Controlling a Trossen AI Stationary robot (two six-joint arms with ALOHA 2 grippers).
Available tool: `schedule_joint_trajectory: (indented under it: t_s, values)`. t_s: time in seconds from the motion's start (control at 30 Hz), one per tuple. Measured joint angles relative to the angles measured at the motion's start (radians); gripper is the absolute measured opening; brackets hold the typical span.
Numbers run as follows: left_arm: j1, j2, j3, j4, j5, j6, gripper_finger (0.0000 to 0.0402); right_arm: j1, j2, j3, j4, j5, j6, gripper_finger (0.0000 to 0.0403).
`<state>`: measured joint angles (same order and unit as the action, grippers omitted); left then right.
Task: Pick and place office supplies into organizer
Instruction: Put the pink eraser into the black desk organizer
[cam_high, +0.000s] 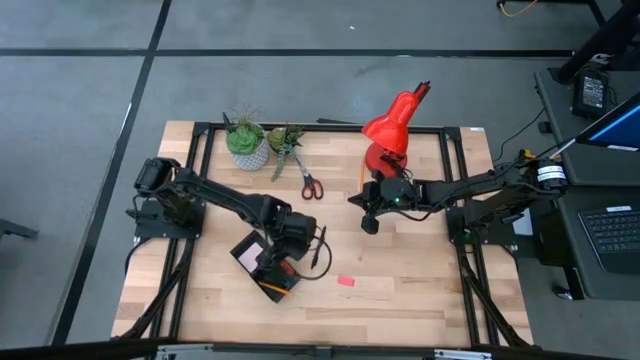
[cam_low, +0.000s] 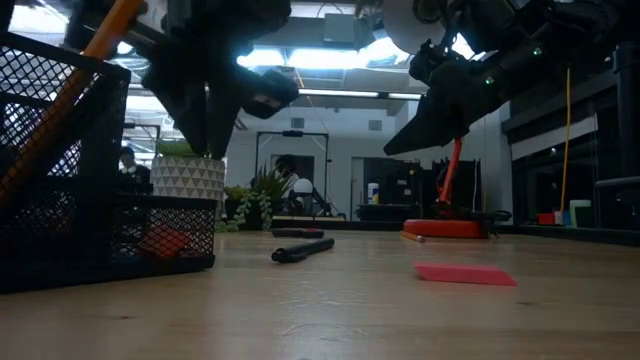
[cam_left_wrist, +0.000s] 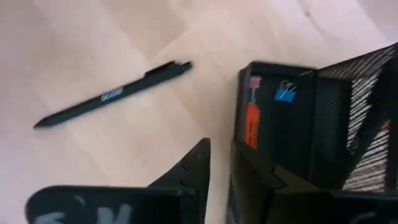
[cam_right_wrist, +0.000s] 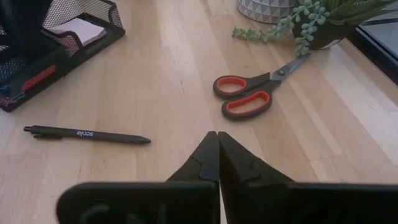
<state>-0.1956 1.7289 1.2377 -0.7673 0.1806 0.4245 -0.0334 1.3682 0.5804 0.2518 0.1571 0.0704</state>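
Hovering my left end effector (cam_high: 283, 262) just above the black wire-mesh organizer (cam_high: 262, 262), I see its fingers slightly apart with nothing between them, so I judge a drop-off is done there: an orange pencil (cam_low: 70, 92) leans out of the tall section, while a blue binder clip (cam_left_wrist: 285, 92) and an orange strip lie in a low compartment. My right end effector (cam_right_wrist: 217, 144) hangs over the middle of the wooden surface (cam_high: 420, 290) with its fingers pressed together and empty, probably parked so it stays clear of the left arm. Loose supplies remain: a slim black pen (cam_right_wrist: 86, 134) just beside the organizer, red-handled scissors (cam_right_wrist: 249, 96) near the potted plants (cam_high: 262, 140), and a flat pink eraser lying well apart. I reckon the pen is the easiest next pick.
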Motion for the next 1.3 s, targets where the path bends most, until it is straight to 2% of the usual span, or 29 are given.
schedule_joint_trajectory:
  t_s: [0.2, 0.4, 0.6, 0.77, 1.03, 1.17, 1.3]
  values:
    - [0.072, -0.046, 0.0, -0.032, 0.021, 0.008, 0.0007, 0.015, 0.0, 0.0, 0.006, 0.0, 0.0, 0.0]
    - [0.152, -0.165, -0.022, 0.06, 0.023, 0.087, 0.0001, 0.033, 0.0, 0.0, 0.009, 0.0, -0.004, 0.0]
    - [0.236, -0.301, -0.174, 0.274, 0.083, 0.104, 0.0001, 0.049, 0.0, 0.0, 0.005, 0.0, 0.0, 0.0]
    - [0.264, -0.388, -0.323, 0.448, 0.095, 0.074, 0.0002, 0.075, 0.0, 0.0, -0.005, 0.001, 0.013, 0.0]
    - [0.263, -0.509, -0.561, 0.786, 0.109, 0.006, 0.0002, 0.23, 0.0, 0.0, -0.029, 0.001, 0.061, 0.0]
    - [0.263, -0.541, -0.621, 0.876, 0.107, -0.04, 0.0001, 0.334, 0.0, 0.018, -0.077, 0.014, 0.169, 0.0]
    - [0.262, -0.548, -0.647, 0.94, 0.101, -0.048, 0.0002, 0.43, 0.0, 0.069, -0.168, 0.094, 0.236, 0.0]
